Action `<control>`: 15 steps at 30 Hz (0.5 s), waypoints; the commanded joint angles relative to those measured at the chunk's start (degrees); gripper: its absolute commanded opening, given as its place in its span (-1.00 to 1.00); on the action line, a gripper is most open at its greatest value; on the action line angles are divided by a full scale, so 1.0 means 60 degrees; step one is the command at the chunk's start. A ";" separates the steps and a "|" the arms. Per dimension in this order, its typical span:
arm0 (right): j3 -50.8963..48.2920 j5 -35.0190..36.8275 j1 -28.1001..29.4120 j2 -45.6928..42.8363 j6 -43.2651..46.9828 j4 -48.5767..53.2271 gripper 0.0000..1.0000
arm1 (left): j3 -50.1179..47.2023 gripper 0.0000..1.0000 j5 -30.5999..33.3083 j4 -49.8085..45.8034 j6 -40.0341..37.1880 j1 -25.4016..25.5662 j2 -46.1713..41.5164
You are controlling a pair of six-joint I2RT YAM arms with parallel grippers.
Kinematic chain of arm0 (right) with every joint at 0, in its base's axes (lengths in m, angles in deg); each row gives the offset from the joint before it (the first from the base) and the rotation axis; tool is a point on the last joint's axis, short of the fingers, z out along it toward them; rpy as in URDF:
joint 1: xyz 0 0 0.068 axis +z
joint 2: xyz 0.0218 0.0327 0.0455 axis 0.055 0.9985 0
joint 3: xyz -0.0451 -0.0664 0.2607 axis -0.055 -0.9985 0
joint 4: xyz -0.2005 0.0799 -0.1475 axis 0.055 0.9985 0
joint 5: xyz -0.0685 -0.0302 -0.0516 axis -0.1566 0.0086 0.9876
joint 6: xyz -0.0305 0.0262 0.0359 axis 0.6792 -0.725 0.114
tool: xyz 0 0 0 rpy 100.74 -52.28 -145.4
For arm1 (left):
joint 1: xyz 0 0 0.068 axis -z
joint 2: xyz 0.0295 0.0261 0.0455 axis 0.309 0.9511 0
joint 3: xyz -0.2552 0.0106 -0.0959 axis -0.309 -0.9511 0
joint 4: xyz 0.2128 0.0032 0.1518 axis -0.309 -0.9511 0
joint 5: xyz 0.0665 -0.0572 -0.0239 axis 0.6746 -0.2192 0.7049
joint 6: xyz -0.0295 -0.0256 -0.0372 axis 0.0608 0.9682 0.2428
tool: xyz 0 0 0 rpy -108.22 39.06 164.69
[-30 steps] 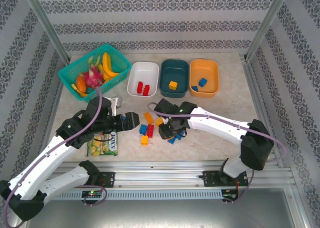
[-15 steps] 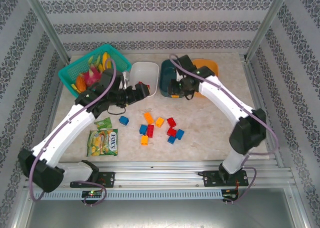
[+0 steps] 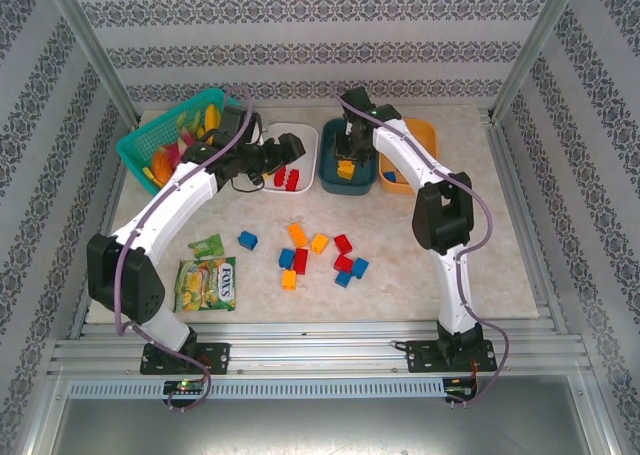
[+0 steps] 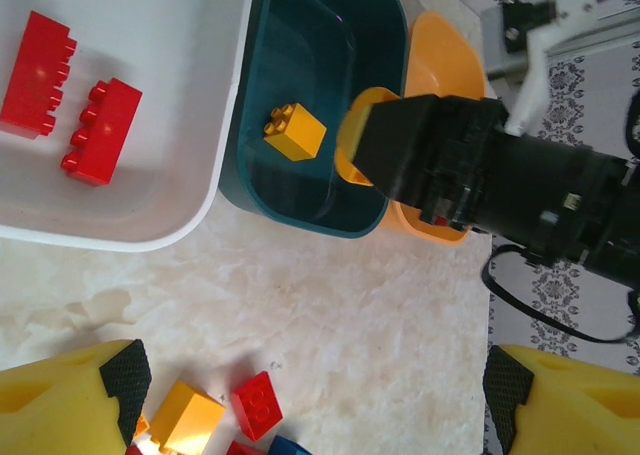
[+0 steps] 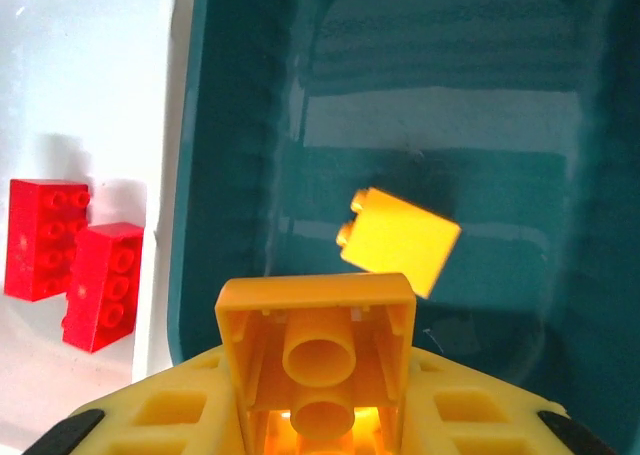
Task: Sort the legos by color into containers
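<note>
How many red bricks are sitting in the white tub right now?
2, side by side in the white tub: one red brick nearer the teal tub, the other farther. More may be hidden.

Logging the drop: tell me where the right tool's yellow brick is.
In the right wrist view, the held yellow brick is clamped in the right tool over the dark teal tub, the middle one, near a second yellow brick lying inside.
</note>
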 commanded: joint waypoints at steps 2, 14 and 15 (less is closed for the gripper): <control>0.0810 -0.0768 -0.0033 0.0899 0.0357 0.0556 -0.40 | 0.0266 0.77 -0.0300 0.0461 -0.0216 -0.0080 0.0160; 0.1288 -0.1403 -0.0121 0.1910 0.0378 0.0751 -0.32 | -0.0299 0.76 -0.0475 0.0493 -0.0307 -0.0007 0.0055; 0.1400 -0.1425 -0.0120 0.1982 0.0384 0.0834 -0.28 | -0.0342 0.76 -0.0466 0.0479 -0.0319 -0.0005 0.0017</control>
